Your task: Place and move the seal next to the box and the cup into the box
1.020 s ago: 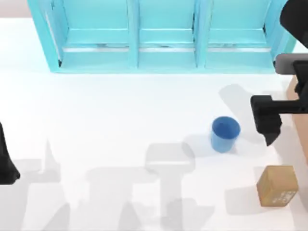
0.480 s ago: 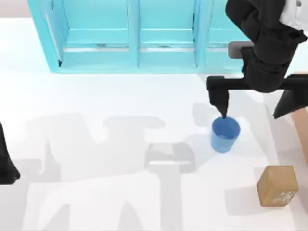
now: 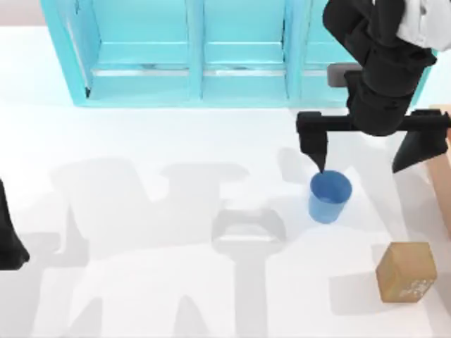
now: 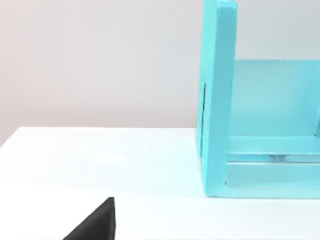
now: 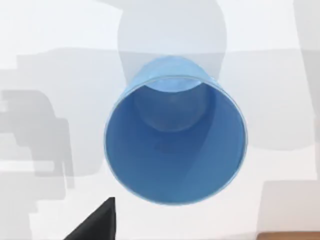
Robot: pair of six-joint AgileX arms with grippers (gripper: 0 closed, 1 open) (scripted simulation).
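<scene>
Cup [image 3: 330, 196] stands upright, mouth facing up.

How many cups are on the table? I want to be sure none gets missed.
1: the blue cup stands upright right of centre, with one finger of the open right gripper just above its rim. Anything behind the arm would be hidden.

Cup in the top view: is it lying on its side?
No, the cup stands upright on the table, open mouth facing up, below the right gripper.
</scene>
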